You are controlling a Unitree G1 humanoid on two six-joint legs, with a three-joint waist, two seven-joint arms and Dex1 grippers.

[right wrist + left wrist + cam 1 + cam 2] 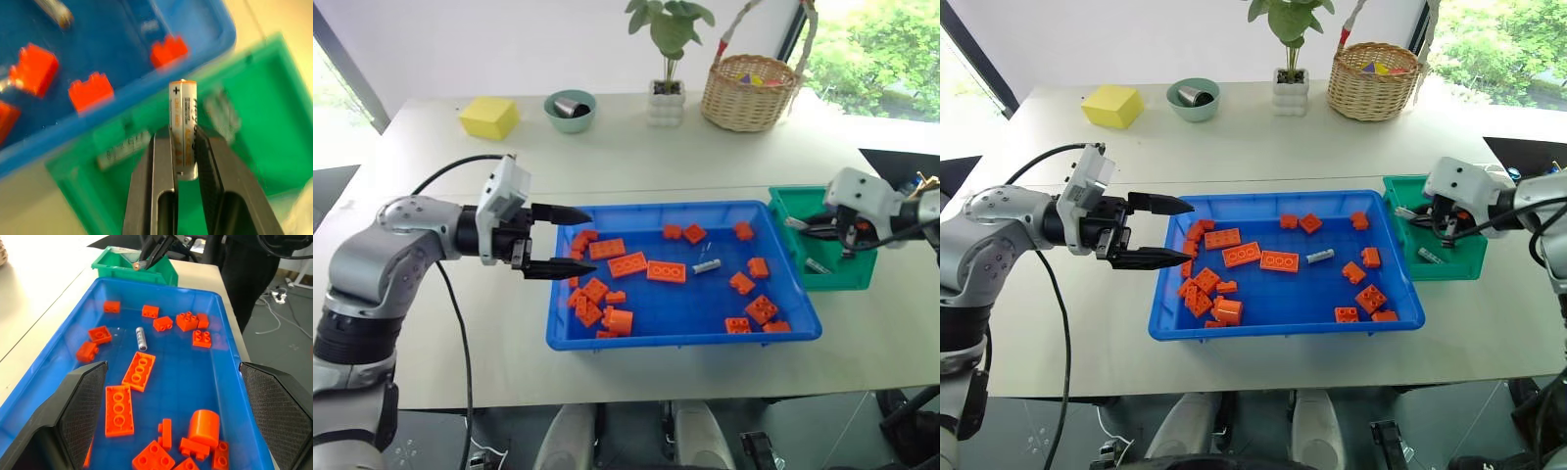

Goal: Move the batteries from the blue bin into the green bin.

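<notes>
One battery pinched over green bin.

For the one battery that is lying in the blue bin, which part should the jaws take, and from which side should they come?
Grip the battery at mid-length, across its round body, coming straight down from above. It lies flat on the floor of the blue bin, so only the top and the long sides are free. Orange bricks lie near its ends, with more open floor beside its long sides. The fingers should probably straddle it there.

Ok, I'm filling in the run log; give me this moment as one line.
right end effector: shut on battery, over green bin | left end effector: open, over blue bin | loose battery in blue bin
</notes>
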